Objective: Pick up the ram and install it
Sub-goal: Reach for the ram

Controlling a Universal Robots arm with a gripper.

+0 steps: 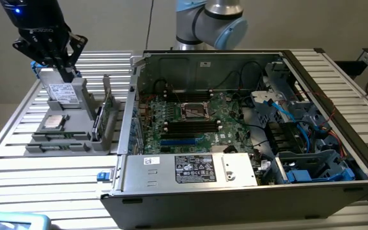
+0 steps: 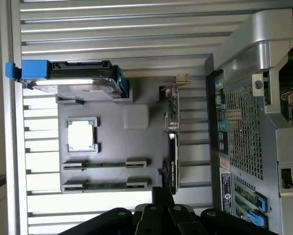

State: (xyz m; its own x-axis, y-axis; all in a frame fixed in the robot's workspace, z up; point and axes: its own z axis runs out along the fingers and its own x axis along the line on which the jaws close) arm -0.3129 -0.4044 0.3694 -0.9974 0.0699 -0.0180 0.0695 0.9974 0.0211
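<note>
Slatted aluminium tabling (image 1: pixel 17 177) is seen in the exterior view, with a plain pale wall behind it. An open computer case (image 1: pixel 235 211) is laid on its side across the middle and the exterior view's right, with its motherboard (image 1: pixel 190 120) exposed. On the exterior view's left a grey holder tray (image 1: pixel 37 149) is set just beside the case. In the tray a hard drive (image 1: pixel 63 91) is stood upright at the far end. A square silver processor (image 1: pixel 53 122) is laid nearer, and an expansion card (image 1: pixel 107 110) is stood on edge along the side toward the case. The ram (image 1: pixel 59 137) is lodged in a slot next to the processor, with a second ram stick (image 1: pixel 56 147) parallel and just beside it. The black gripper (image 1: pixel 65 72) is held above the hard drive, well apart from the ram. Its jaws are brought fully together and nothing is gripped.

In the wrist view the table (image 2: pixel 112 29) and tray (image 2: pixel 117 142) are looked down upon. The ram (image 2: pixel 104 165) and the second ram stick (image 2: pixel 105 185) are seated in their two slots beside the processor (image 2: pixel 81 134). The hard drive (image 2: pixel 73 81) is seen edge-on, and the expansion card (image 2: pixel 173 147) is placed between the tray's slots and the case (image 2: pixel 244 122). The gripper (image 2: pixel 162 198) is closed and empty.
</note>
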